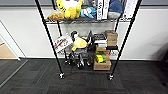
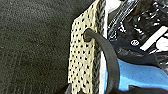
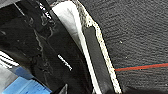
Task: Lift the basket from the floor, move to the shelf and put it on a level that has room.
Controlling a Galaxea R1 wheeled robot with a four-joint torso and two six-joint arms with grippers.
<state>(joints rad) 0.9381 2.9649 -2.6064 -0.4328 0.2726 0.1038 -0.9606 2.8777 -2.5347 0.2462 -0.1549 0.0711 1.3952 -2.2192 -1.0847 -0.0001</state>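
Observation:
The black shelf [image 1: 48, 35] stands straight ahead against the white wall, on small casters. Its upper tier [image 1: 85, 21] carries yellow plush toys and white boxes. The lower tier [image 1: 110, 47] is crowded with toys, books and brown boxes. The posts run past the picture's top edge. In the left wrist view, the cream woven basket [image 2: 82, 57] shows very close, with its black braided rim and a black loop handle [image 2: 107, 55]. The right wrist view shows the basket's rim [image 3: 105, 55] and white lining [image 3: 67, 15]. Glossy black packets and a blue item [image 2: 140, 75] lie inside. Dark grey carpet floor [image 1: 85, 83] lies below.
A brown cardboard box [image 1: 102, 65] and dark items sit on the floor under the shelf. A red line [image 3: 142, 67] crosses the carpet by the casters [image 1: 61, 75]. A doorway with a wooden floor [image 1: 6, 52] opens at the left. Something dark [image 1: 165, 60] stands at the right edge.

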